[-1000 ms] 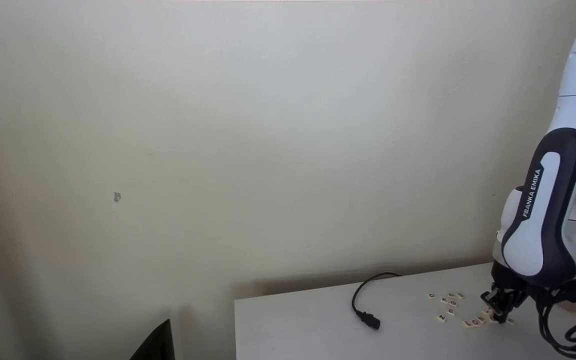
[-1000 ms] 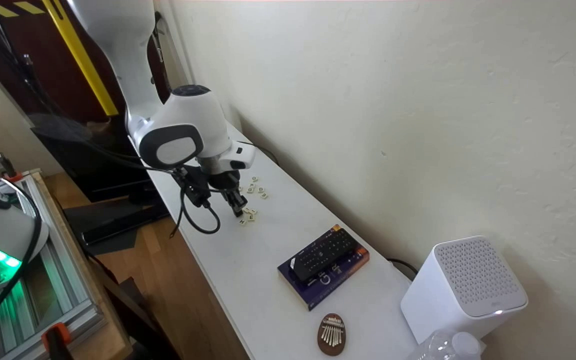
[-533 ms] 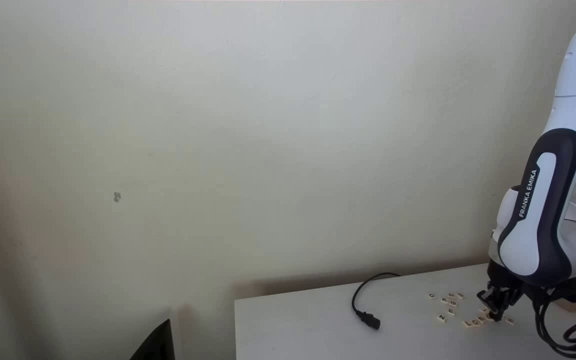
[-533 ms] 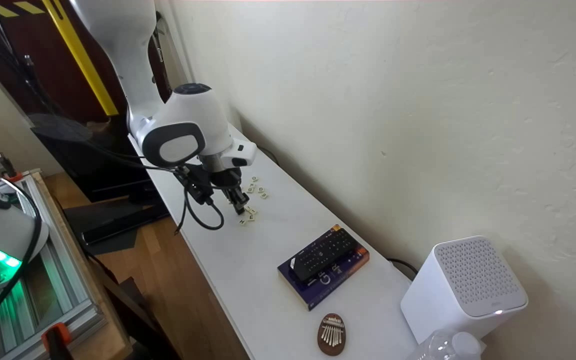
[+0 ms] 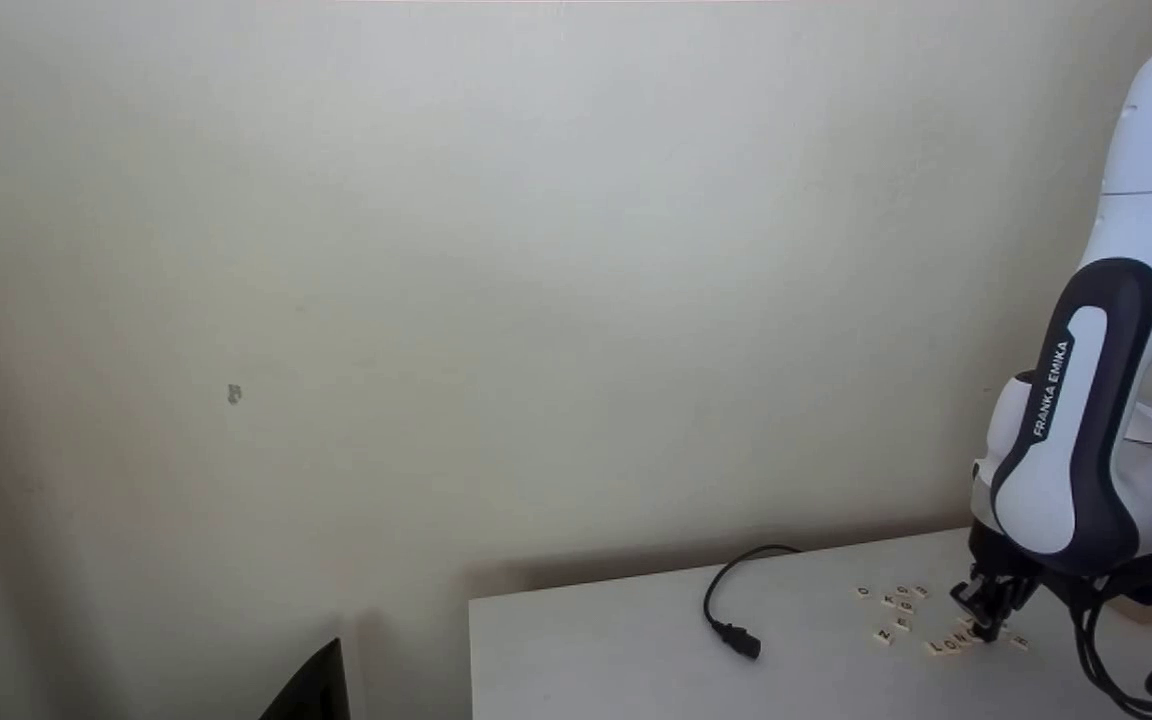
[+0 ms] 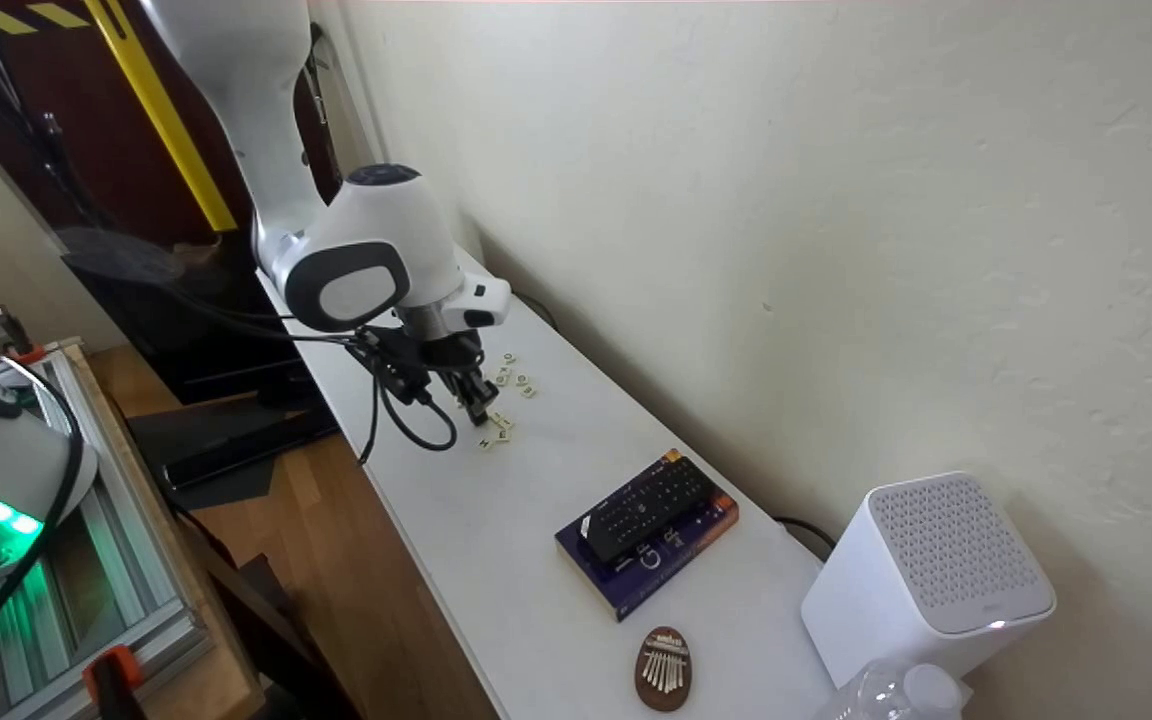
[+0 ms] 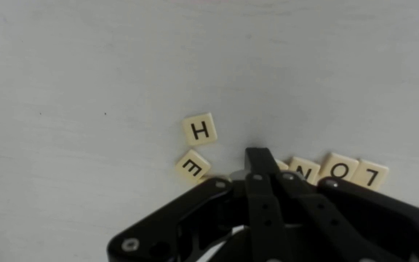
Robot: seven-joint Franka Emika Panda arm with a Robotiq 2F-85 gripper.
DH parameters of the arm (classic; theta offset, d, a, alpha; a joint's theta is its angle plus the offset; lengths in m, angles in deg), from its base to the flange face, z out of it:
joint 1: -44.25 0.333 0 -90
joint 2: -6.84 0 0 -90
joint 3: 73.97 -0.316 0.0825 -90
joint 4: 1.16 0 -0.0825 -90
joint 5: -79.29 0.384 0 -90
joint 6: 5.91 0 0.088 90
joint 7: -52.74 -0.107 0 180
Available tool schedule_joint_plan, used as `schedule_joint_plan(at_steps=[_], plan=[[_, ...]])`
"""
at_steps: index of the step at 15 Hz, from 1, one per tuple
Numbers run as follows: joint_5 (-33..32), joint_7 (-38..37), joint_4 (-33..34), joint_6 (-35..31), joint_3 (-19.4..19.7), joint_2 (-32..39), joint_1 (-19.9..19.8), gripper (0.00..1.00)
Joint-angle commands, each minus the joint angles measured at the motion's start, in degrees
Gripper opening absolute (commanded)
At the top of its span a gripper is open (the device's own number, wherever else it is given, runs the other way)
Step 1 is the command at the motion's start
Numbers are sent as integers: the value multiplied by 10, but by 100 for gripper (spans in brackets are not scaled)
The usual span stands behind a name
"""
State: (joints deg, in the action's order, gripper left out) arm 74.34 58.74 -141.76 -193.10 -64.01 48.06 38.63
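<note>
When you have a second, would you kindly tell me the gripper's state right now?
Gripper: closed, nothing visible in its grip; a partly hidden letter tile shows right beside it in the wrist view.

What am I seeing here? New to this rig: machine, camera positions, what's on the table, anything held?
The machine is a white and black jointed robot arm ending in a black two-fingered gripper. Two views are taken from outside the robot; the third comes from its wrist, looking down past the gripper. On the white table lie cream square letter tiles, a black cable with a plug, a purple rectangular book or box bearing a flat black keyboard, and a brown oval thumb piano. The gripper is shut by the tiles, nothing visible in its grip; whether it touches one, I can't tell.
</note>
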Motion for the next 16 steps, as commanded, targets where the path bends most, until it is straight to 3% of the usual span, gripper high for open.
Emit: schedule_joint_plan(at_steps=[1, 16], plan=[[-5, 14, 15, 13, 7, 26, 15, 0], [-14, 42, 6, 24, 22, 20, 36, 0]])
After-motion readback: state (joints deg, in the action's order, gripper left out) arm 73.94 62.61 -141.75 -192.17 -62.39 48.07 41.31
